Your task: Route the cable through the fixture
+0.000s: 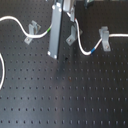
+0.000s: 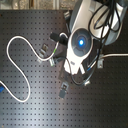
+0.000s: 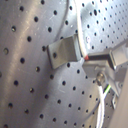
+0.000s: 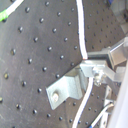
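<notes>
Fingers (image 4: pixel 102 75) pinched on the cable (image 4: pixel 81 35) just beside the middle clip (image 4: pixel 67 90), presumably for threading into its slot.

Arm (image 2: pixel 82 42): white, round glowing blue light, black cables.
Gripper (image 1: pixel 56 50): grey, flat, possibly metal; blurred.
</notes>
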